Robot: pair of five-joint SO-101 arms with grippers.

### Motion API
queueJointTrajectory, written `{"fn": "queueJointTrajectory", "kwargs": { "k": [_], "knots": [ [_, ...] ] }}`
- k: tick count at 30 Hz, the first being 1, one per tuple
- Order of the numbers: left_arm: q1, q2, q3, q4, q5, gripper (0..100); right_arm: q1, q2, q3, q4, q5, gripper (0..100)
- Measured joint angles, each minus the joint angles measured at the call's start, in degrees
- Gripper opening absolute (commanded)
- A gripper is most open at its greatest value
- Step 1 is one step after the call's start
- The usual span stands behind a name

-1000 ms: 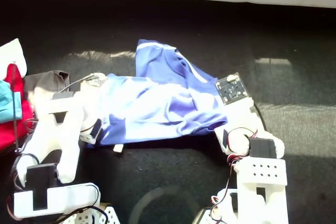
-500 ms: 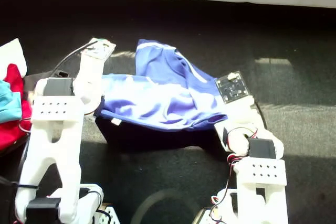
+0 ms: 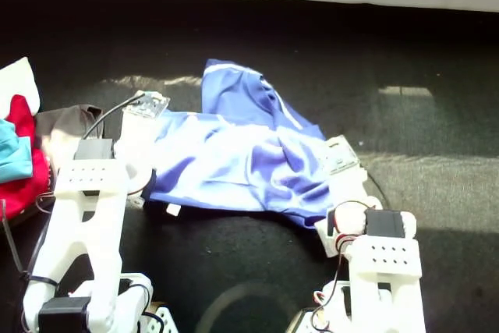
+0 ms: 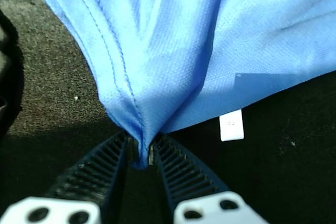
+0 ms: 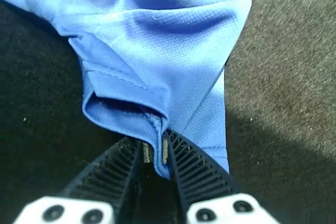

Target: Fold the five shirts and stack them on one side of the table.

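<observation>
I count one blue shirt [image 3: 234, 154] in the middle of the table [image 3: 405, 52] and a pile [image 3: 23, 154] of four at left. My left gripper [image 4: 140, 150] and right gripper [image 5: 156, 153] each pinch its near edge. The right has drawn back nearer.

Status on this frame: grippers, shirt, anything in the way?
Left gripper: jaws shut on shirt edge. Right gripper: jaws shut on its other end. Pile off to the left, apart from shirt.

White plastic arms [image 3: 82, 216]; black servos [image 3: 93, 148], thin cables [image 3: 109, 118] — dark ribbed fingers [image 4: 94, 169].
</observation>
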Motion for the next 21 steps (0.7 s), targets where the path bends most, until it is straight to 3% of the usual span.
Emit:
{"fn": "queueJointTrajectory", "kwargs": {
  "k": [7,16,21],
  "knots": [
    [0.0,0.0,0.4,0.0,0.0,1,-2.8,0.0,-8.4,11.2,0.0,30.3],
    [0.0,0.0,0.4,0.0,0.0,1,-4.0,0.0,-29.4,21.5,0.0,23.5],
    [0.0,0.0,0.4,0.0,0.0,1,-4.2,3.5,-22.5,17.1,0.0,23.5]
  ]
}}
